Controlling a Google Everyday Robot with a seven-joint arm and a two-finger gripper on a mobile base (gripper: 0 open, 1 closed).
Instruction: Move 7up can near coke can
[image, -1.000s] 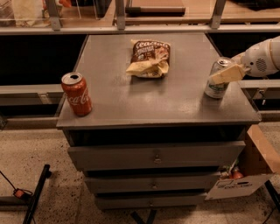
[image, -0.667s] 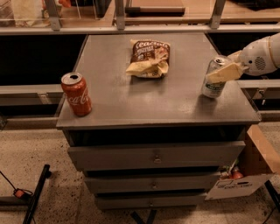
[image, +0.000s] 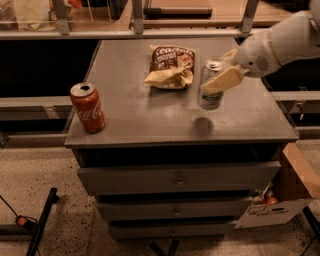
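Shifted leftward since earlier: 7up can (image: 209, 99), clamped in end effector (image: 216, 82) (raised off surface (image: 135, 117), shadow beneath), just right of chip bag (image: 170, 67); coke can (image: 88, 107) well apart, front-left corner.

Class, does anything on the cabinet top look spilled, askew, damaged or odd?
Nothing spilled. The silver-white 7up can is held clear of the grey cabinet top by the gripper, its shadow below. The red coke can stands upright near the front-left edge. The brown snack bag looks crumpled.
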